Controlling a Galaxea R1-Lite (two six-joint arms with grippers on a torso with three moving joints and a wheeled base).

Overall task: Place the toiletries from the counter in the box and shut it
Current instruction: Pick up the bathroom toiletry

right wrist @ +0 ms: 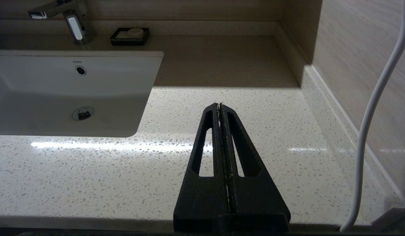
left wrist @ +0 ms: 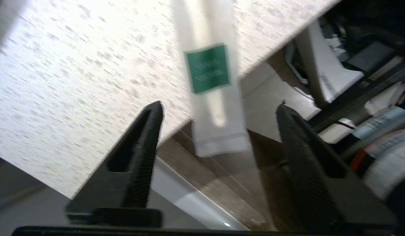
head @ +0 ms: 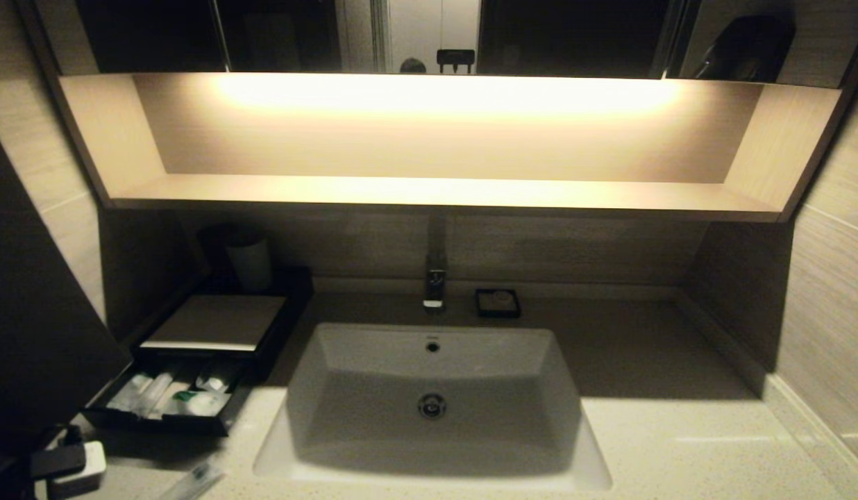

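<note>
A: How many packets remain out?
B: One packet [left wrist: 211, 95] lies at the counter [right wrist: 176, 170] edge, overhanging; the left gripper [left wrist: 219, 108], jaws wide apart and holding nothing, is just short of it.
A: And the rest?
B: Several sit in the box [head: 214, 323] drawer, which stands open. One right gripper [right wrist: 219, 105], jaws pressed together, is over the bare counter.

You have the sink [head: 432, 389] set mid-counter [head: 679, 430], the tap [head: 434, 278] and a small dish [head: 498, 303] behind it. The box [head: 214, 323] sits at the counter's back left corner, drawer [head: 158, 417] pulled out holding packets [head: 175, 396], a cup [head: 248, 260] behind. One packet [head: 193, 479] overhangs the counter's front edge.
</note>
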